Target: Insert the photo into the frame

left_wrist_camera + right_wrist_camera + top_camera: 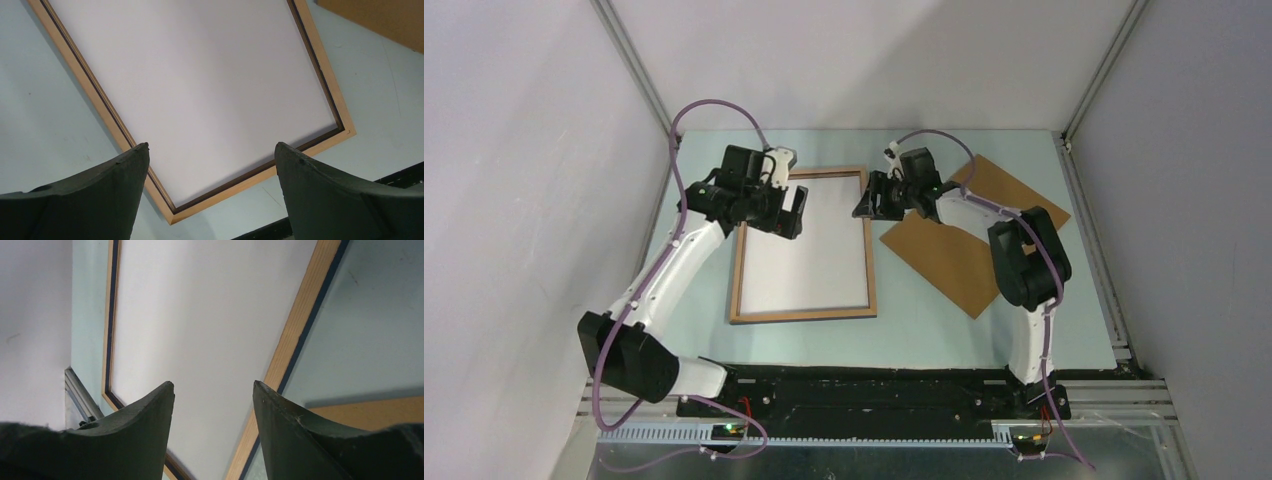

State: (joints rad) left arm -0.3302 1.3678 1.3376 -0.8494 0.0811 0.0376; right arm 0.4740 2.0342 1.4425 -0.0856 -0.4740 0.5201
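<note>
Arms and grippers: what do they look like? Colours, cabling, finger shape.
Left arm and right arm: white links with bulky black joint housings. A purple cable runs along each. Left gripper and right gripper are mostly black. The fingers are matt dark, broad at the root and curve to pointed tips. No markings visible.

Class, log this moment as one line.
photo: white side up inside frame | left gripper: open, empty | right gripper: open, empty

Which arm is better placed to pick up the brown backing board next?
Right. The flat brown rectangular board lies beneath the right arm, beside the open right tool; the left tool hangs over the thin wooden frame.
</note>
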